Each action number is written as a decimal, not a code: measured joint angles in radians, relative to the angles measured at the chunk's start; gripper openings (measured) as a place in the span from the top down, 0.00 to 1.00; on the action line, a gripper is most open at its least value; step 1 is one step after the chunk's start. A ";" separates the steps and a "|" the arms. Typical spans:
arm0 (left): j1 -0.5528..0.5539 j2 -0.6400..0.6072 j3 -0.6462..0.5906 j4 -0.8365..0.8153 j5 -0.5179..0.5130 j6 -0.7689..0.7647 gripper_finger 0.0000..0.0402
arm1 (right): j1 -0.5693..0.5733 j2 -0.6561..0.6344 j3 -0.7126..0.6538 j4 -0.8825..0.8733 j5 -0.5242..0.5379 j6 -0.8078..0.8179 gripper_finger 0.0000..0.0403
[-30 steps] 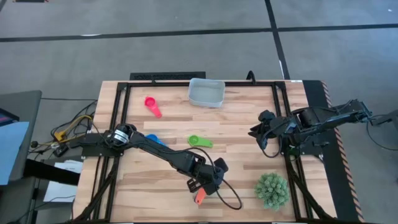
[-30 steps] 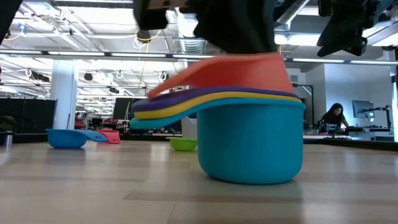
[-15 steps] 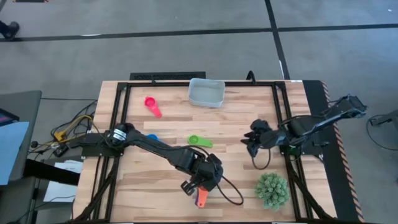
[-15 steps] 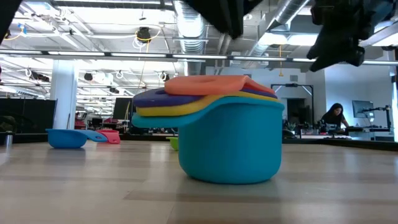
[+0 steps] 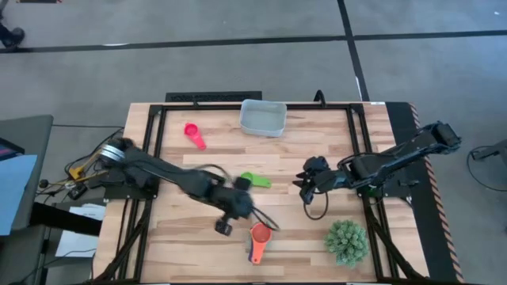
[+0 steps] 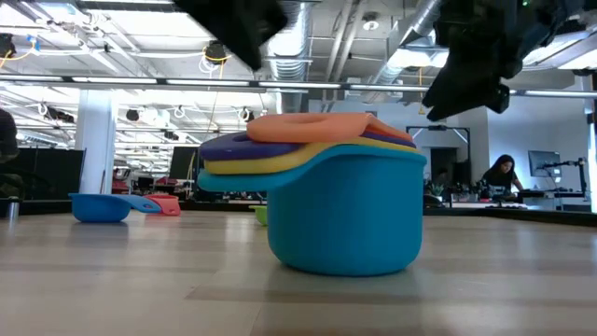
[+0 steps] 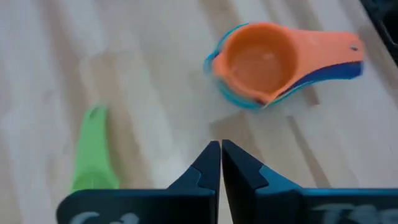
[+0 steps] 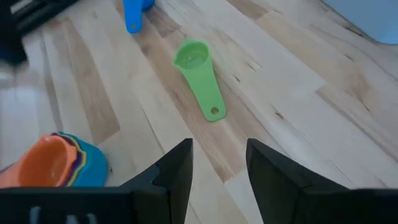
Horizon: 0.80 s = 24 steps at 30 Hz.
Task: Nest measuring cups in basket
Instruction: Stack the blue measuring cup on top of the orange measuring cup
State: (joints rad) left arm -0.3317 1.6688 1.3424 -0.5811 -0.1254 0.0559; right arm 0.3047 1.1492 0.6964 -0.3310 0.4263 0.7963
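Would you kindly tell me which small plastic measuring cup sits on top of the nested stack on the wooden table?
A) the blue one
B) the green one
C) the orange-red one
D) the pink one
C: the orange-red measuring cup sits uppermost in the stack, above purple and yellow cups nested in the teal measuring cup, while the green measuring cup lies apart on the wooden table.

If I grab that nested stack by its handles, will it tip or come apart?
The nested stack probably sits stable: its teal bottom cup is wide and flat-based. The fanned handles overhang one side, so lifting there may tilt it. The orange cup sits loosely on top and could slip.
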 joint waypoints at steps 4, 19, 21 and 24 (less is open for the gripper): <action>-0.019 -0.227 -0.264 0.098 -0.208 -0.297 0.99 | -0.033 0.048 0.000 0.097 -0.033 -0.044 0.56; 0.012 -0.624 -0.685 -0.286 -0.493 -1.506 0.82 | -0.230 0.168 0.000 0.338 -0.237 -0.221 0.54; 0.031 -0.621 -0.700 -0.319 -0.449 -1.558 0.74 | -0.243 0.168 0.000 0.338 -0.255 -0.239 0.54; 0.037 -0.621 -0.730 -0.323 -0.401 -1.619 0.64 | -0.255 0.168 0.000 0.336 -0.272 -0.267 0.52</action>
State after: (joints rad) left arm -0.2947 1.0479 0.6127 -0.9038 -0.5263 -1.5632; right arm 0.0500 1.3174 0.6964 0.0048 0.1538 0.5294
